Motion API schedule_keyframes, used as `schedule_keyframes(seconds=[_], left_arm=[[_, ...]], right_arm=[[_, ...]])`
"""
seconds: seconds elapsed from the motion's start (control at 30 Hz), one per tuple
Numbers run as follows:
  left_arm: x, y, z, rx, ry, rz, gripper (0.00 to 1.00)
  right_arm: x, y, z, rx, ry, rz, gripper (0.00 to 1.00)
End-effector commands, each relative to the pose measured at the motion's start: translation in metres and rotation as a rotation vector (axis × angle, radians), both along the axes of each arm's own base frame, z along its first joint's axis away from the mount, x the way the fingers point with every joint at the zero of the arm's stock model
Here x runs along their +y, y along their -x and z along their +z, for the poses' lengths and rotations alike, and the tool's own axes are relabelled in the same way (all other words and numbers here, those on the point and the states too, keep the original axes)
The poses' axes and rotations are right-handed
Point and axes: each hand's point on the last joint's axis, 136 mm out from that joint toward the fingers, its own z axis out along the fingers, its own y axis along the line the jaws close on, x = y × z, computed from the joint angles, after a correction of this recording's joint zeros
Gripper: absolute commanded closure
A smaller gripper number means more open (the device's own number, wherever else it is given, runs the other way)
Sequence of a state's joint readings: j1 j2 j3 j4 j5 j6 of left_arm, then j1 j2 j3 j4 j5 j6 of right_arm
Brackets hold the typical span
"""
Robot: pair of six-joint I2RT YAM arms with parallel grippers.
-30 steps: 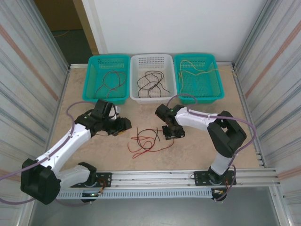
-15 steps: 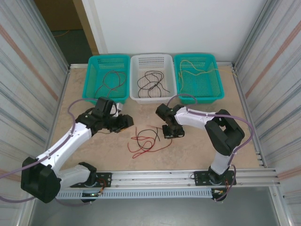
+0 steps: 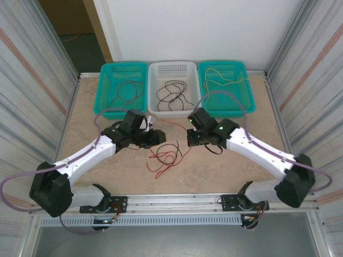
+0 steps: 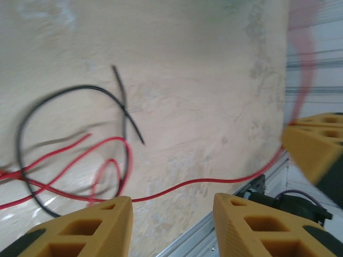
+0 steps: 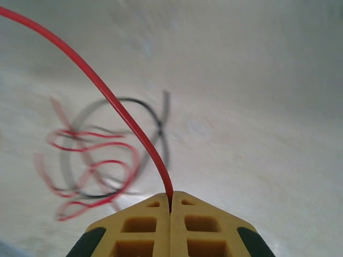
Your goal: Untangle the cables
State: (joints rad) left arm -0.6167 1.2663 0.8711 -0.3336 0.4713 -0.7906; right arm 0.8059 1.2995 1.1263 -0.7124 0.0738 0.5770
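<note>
Right wrist view: the right gripper [image 5: 170, 206] is clamped tight on a red cable [image 5: 107, 93], which arcs up and left from the closed jaws. In the left wrist view the left gripper [image 4: 171, 206] stands wide above the counter [image 4: 214, 80], holding nothing. Seen from the top view, the red and black cables [image 3: 166, 157] lie tangled on the counter between the two grippers.

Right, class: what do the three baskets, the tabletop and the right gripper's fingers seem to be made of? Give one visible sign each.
Left teal basket, white basket, right teal basket: likely moulded plastic, uniform colour, perforated walls.
Tabletop: perhaps matt beige stone-patterned laminate; mottled, uncertain.
Fingers of the right gripper, shut on a red cable: probably printed plastic, matt yellow-orange with hollow cells.
</note>
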Motion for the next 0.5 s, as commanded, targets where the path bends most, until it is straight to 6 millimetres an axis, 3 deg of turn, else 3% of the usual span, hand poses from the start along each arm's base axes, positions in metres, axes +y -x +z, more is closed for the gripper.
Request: schedule_keyframes(seconds=[0.0,0.17,0.3,0.47], left_arm=[[-0.024,-0.015,0.057,-0.169,0.148,-0.041,0.54],[-0.031,-0.017,0.127,-0.423,0.299,-0.084,0.42],[-0.039,-0.011,0.168,-0.559,0.374,-0.151,0.39],[-0.05,0.002,0.201,-0.685,0.464,-0.237,0.34]], right_arm=[[0.012,-0.003,0.064,-0.149,-0.132,0.058,1.0],[0.017,-0.003,0.131,-0.239,-0.294,0.092,1.0],[0.017,-0.005,0.162,-0.262,-0.381,0.104,1.0],[0.018,-0.006,0.191,-0.274,-0.494,0.115,1.0]])
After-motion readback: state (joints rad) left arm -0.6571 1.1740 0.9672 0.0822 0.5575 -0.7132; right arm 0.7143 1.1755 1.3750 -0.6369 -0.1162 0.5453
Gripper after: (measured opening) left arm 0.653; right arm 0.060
